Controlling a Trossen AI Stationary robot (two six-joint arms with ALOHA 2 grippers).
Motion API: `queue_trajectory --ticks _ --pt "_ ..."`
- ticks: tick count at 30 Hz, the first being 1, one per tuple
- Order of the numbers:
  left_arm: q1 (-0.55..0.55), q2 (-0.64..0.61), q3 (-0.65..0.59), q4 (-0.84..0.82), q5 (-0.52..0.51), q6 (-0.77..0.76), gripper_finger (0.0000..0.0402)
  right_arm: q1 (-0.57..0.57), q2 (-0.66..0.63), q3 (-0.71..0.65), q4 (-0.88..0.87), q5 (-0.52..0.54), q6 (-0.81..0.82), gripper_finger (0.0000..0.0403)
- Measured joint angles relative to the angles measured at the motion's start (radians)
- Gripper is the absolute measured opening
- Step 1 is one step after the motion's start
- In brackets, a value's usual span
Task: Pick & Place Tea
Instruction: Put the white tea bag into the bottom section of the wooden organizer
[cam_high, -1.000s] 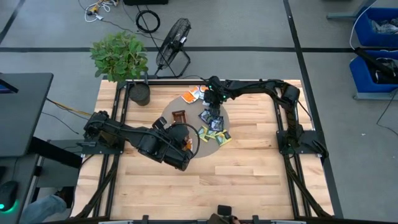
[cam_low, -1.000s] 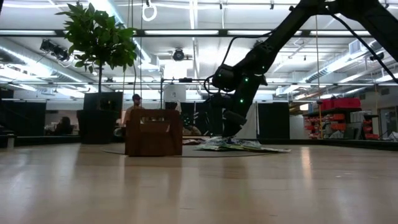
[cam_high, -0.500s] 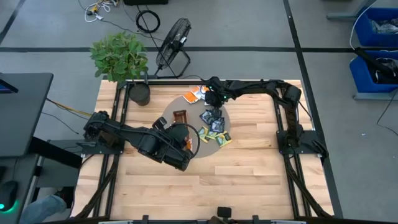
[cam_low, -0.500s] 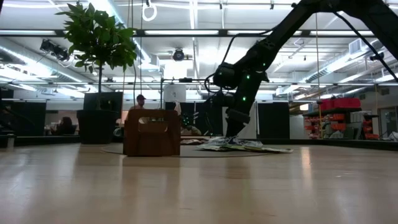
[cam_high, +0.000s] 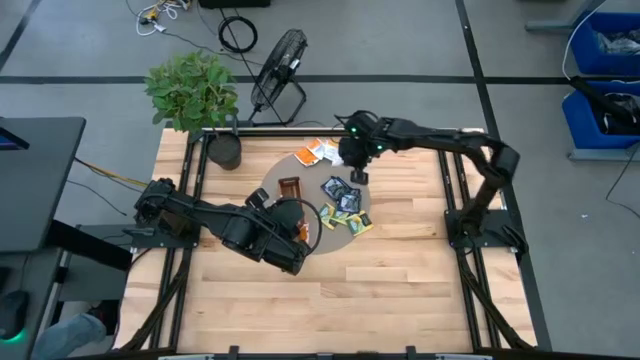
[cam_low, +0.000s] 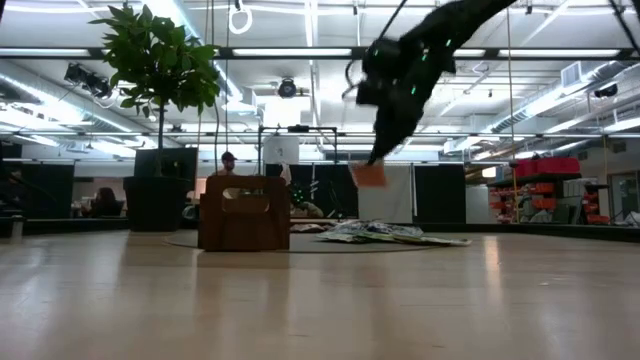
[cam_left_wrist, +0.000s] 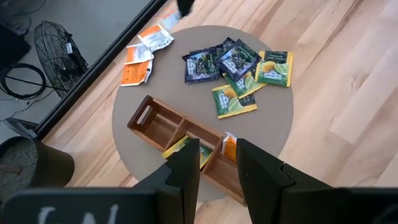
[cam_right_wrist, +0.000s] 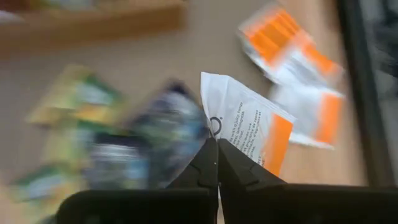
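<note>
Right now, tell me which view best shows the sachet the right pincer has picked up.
The right wrist view: the orange-and-white sachet is near the middle of the frame, pinched at its edge by the right pincer. The low view shows it hanging small above the table. The high view hides it under the arm; the left wrist view misses it.

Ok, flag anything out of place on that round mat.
Nothing is damaged. Loose tea sachets lie overlapping in a heap beside the wooden tray. The right gripper holds an orange-and-white sachet by one edge, so it hangs tilted.
</note>
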Motion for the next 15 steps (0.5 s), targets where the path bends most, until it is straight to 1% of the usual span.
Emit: queue_trajectory --ticks 2,5,8,10,13,15 --pt "0.000 0.000 0.000 0.001 0.021 0.052 0.0110 0.023 -0.059 0.001 -0.049 -0.097 0.020 0.0000" --pt "0.001 0.000 0.000 0.015 0.044 0.186 0.0110 0.070 -0.143 0.001 -0.088 -0.230 0.050 0.0000" --pt "0.001 0.000 0.000 0.075 0.061 0.369 0.0110 0.131 -0.219 0.001 -0.081 -0.332 0.084 0.0000" --pt "0.001 0.000 0.000 0.143 0.063 0.528 0.0110 0.176 -0.260 0.001 -0.054 -0.368 0.106 0.0000" --pt "0.001 0.000 0.000 0.271 0.064 0.765 0.0110 0.247 -0.304 0.001 -0.016 -0.379 0.126 0.0000" --pt "0.001 0.000 0.000 0.356 0.063 0.874 0.0110 0.288 -0.323 0.001 -0.001 -0.379 0.127 0.0000"
